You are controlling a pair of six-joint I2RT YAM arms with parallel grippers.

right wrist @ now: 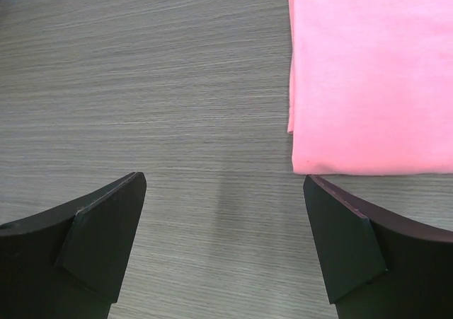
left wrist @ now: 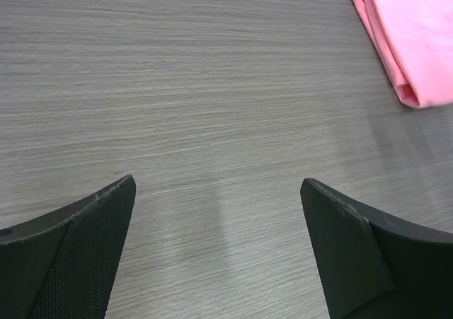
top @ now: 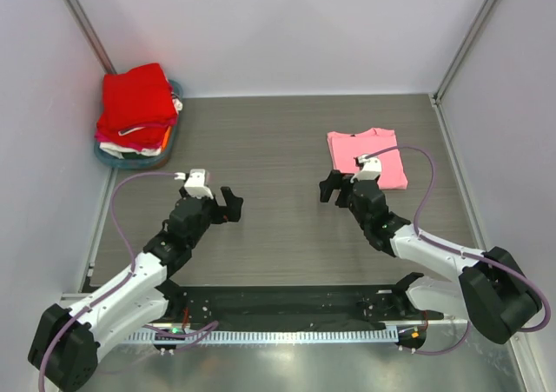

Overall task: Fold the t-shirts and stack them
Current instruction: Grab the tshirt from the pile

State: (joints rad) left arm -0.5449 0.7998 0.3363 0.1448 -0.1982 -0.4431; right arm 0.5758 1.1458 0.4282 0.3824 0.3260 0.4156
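The t-shirts lie in two places on the desk (top: 278, 140), and neither arm holds one. At the near edge, the left arm (top: 130, 279) and the right arm (top: 434, 253) rise from a black base plate (top: 287, 301) and reach toward the middle of the desk. The left fingers (top: 231, 202) are spread wide apart over bare wood-grain surface in the left half, with nothing between them. In the left wrist view, the two black fingers (left wrist: 78, 255) frame only grey desk. The right fingers (top: 330, 188) are spread just as wide and are also empty, hanging over the right half of the desk. In the right wrist view, these fingers (right wrist: 92, 248) sit just short of the near edge of the pink t-shirt (right wrist: 375, 78), whose near left corner lies ahead of the right-hand finger; no contact shows. This pink t-shirt (top: 369, 157) is folded into a flat rectangle and lies alone in the right half, toward the far edge. Stacked layers show along its left side. Well apart from it, in the far left corner, a teal basin (top: 176, 92) holds a pile of folded garments. A bright red t-shirt (top: 135, 96) sits on top, with magenta (top: 117, 136) and white (top: 122, 149) layers showing beneath it.
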